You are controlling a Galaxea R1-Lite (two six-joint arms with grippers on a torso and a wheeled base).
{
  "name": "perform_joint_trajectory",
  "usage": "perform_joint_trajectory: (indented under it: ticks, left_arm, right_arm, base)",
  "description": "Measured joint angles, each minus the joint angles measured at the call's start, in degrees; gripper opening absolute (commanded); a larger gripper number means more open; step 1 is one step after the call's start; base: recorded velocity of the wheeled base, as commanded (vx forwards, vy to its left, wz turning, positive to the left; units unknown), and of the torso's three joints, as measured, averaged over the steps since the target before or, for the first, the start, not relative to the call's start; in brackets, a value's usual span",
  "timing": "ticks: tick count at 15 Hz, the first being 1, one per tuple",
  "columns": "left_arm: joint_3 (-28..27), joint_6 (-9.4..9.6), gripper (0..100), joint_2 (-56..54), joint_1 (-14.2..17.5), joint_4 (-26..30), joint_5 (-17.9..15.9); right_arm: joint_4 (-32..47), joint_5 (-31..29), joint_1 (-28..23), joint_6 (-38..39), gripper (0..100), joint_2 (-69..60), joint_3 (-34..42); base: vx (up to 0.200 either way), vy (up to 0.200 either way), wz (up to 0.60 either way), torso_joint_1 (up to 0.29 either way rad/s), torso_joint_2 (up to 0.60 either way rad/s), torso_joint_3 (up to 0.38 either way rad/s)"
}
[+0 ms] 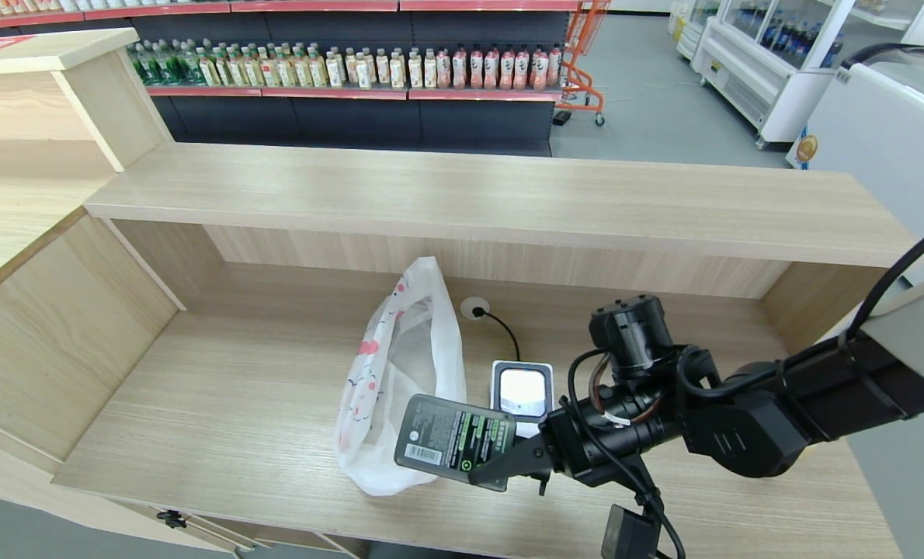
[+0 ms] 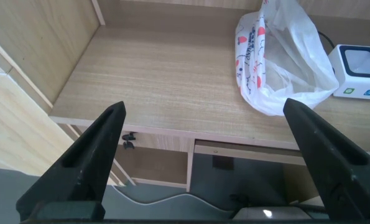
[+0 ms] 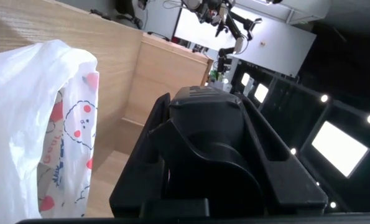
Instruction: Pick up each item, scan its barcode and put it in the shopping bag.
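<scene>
My right gripper (image 1: 501, 458) is shut on a dark flat package (image 1: 454, 439) with a barcode label and green print, held over the front of the counter beside the white shopping bag (image 1: 404, 380). The bag has red patterns and stands open; it also shows as the shopping bag (image 2: 278, 56) and the shopping bag (image 3: 35, 124). A white barcode scanner (image 1: 521, 390) with a glass face sits just behind the package, its cable running to a hole in the counter. The same scanner (image 2: 357, 71) lies right of the bag. My left gripper (image 2: 203, 162) stands open before the counter's front edge, holding nothing.
The wooden counter (image 1: 237, 404) has a raised shelf (image 1: 493, 194) behind it and a side wall at the left. Free room lies left of the bag. Store shelves with bottles (image 1: 353, 66) and coolers stand beyond.
</scene>
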Motion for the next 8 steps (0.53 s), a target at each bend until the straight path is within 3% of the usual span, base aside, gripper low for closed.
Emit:
perform_joint_trajectory:
  ticks: [8]
  left_arm:
    - [0.0, 0.0, 100, 0.0, -0.01, 0.0, 0.02]
  right_arm:
    - [-0.1, 0.0, 0.15, 0.28, 0, 2.36, -1.96]
  base:
    - [0.0, 0.0, 0.0, 0.0, 0.0, 0.0]
